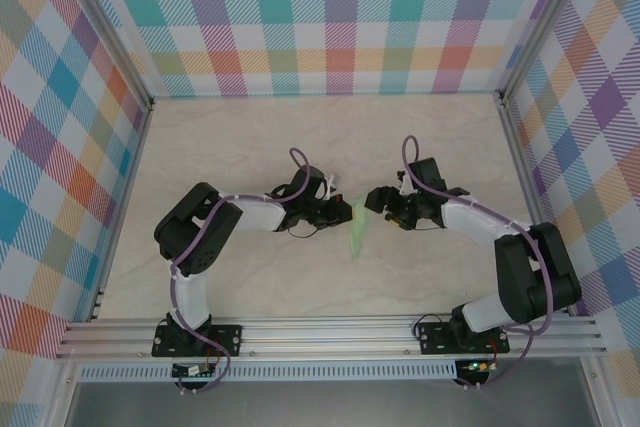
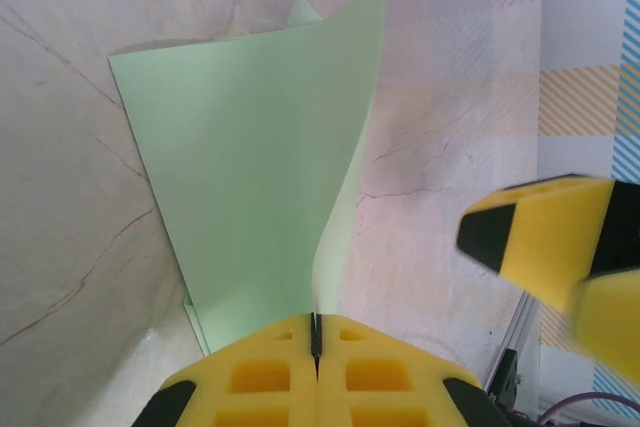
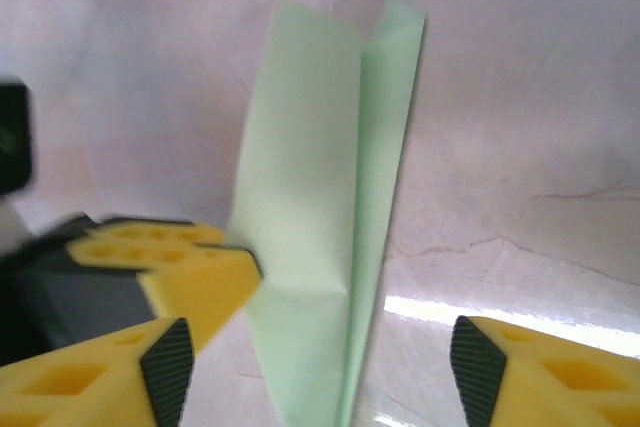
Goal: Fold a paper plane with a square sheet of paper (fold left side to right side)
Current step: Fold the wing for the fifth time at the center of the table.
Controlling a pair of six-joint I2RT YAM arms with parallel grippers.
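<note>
The pale green sheet of paper (image 1: 359, 229) lies mid-table between the two arms, folded narrow along a long crease. One flap (image 2: 250, 167) is lifted off the table and curves upward. My left gripper (image 2: 316, 325) is shut on the edge of that raised flap. It comes in from the left (image 1: 341, 210). In the right wrist view the paper (image 3: 320, 177) stands as a tall strip with a vertical crease, and the left gripper's yellow fingers (image 3: 195, 272) pinch its left edge. My right gripper (image 3: 320, 362) is open by the paper's far end, touching nothing, just to the right of it (image 1: 379, 201).
The marble-patterned tabletop (image 1: 250, 147) is walled by checked panels (image 1: 330, 17) at the back and both sides. An aluminium rail (image 1: 330, 332) runs along the near edge with both arm bases on it. One right finger (image 2: 545, 237) hangs close beside the left gripper.
</note>
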